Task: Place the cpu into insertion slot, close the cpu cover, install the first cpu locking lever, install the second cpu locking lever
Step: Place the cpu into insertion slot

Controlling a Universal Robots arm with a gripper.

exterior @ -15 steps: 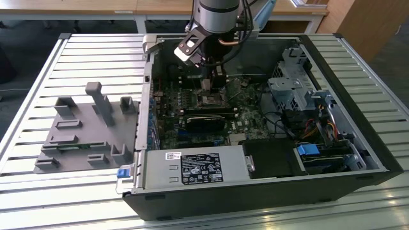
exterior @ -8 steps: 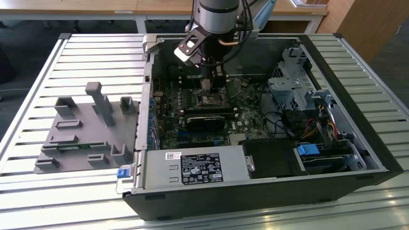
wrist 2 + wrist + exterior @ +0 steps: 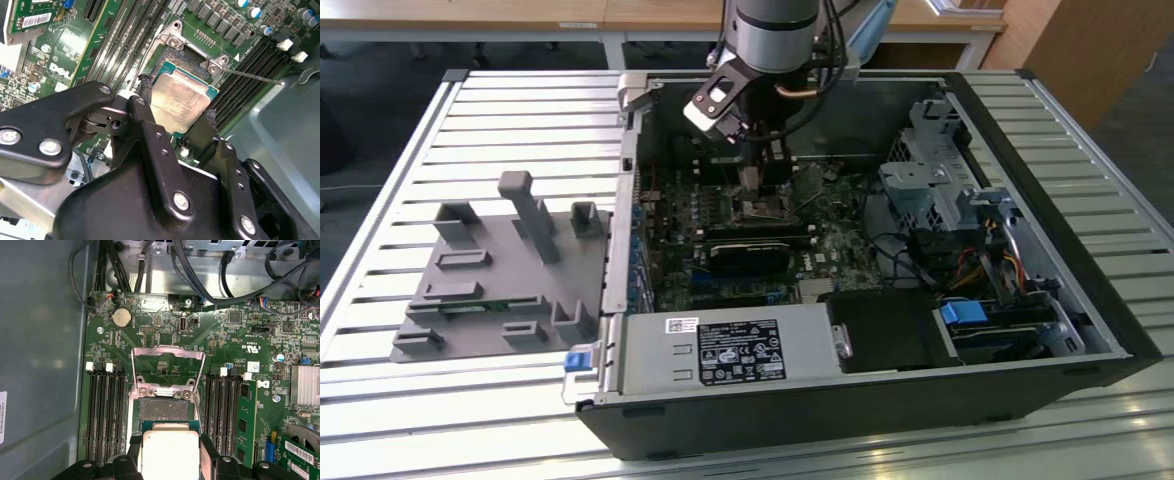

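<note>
My gripper (image 3: pixel 170 446) is shut on the cpu (image 3: pixel 170 452), a silver-beige square chip held by two opposite edges between the black fingers (image 3: pixel 134 450). In the second wrist view the cpu (image 3: pixel 180 102) hangs tilted over the near part of the insertion slot (image 3: pixel 186 56). The dark insertion slot (image 3: pixel 164 409) lies partly bare just beyond the chip. The cpu cover (image 3: pixel 167 351), a silver frame with a window, is swung open behind the socket. In the exterior view the gripper (image 3: pixel 765 182) reaches down into the case over the socket (image 3: pixel 763 210).
Black memory slots (image 3: pixel 102 410) flank the socket on both sides. A thin lever rod (image 3: pixel 255 77) sticks out beside the socket. The green board (image 3: pixel 720 220) sits in an open computer case (image 3: pixel 1067 300) with cables and a drive cage. A grey fixture (image 3: pixel 494 270) lies on the slatted table.
</note>
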